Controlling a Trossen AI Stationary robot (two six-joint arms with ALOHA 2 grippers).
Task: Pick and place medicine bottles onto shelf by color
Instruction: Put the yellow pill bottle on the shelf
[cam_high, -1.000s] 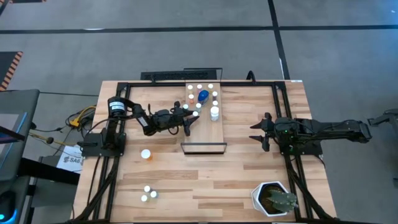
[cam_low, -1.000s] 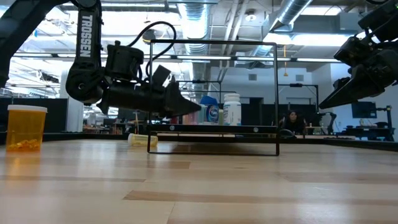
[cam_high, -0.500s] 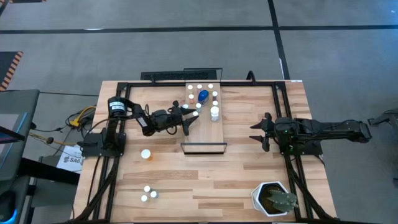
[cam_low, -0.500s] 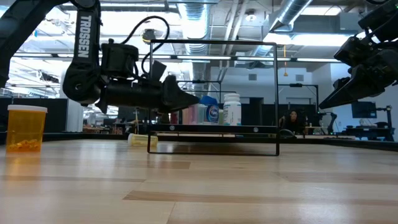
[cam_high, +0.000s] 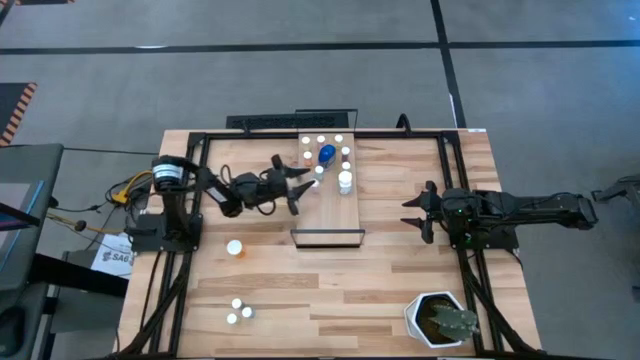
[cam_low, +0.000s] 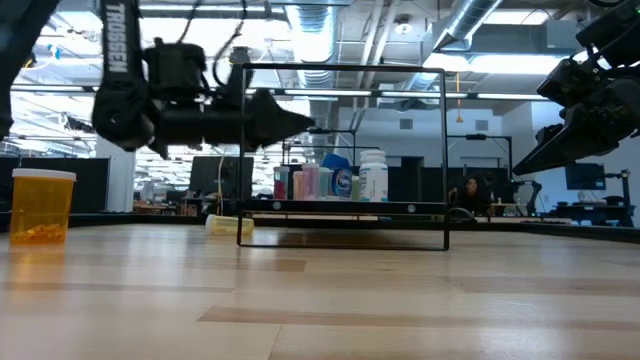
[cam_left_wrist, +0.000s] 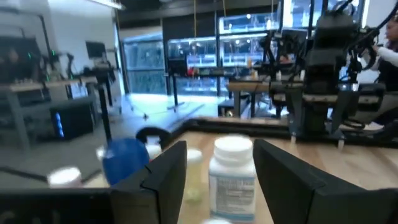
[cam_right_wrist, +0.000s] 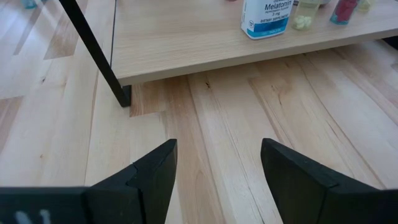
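Left gripper raised beside the shelf.
Its fingers are parted and empty; the right gripper is held wide.

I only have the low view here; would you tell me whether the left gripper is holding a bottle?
Observer: No. In the left wrist view the left gripper has its jaws open with nothing between them; a white bottle stands on the shelf beyond.
Operator: Thank you. Where is that gripper relative to the shelf?
Observer: From above, it sits at the left edge of the shelf, level with the bottles grouped at the far end.
Operator: Are any bottles not yet shelved besides the orange one?
Observer: Yes, a small cluster of white-capped bottles sits at the table's near left.
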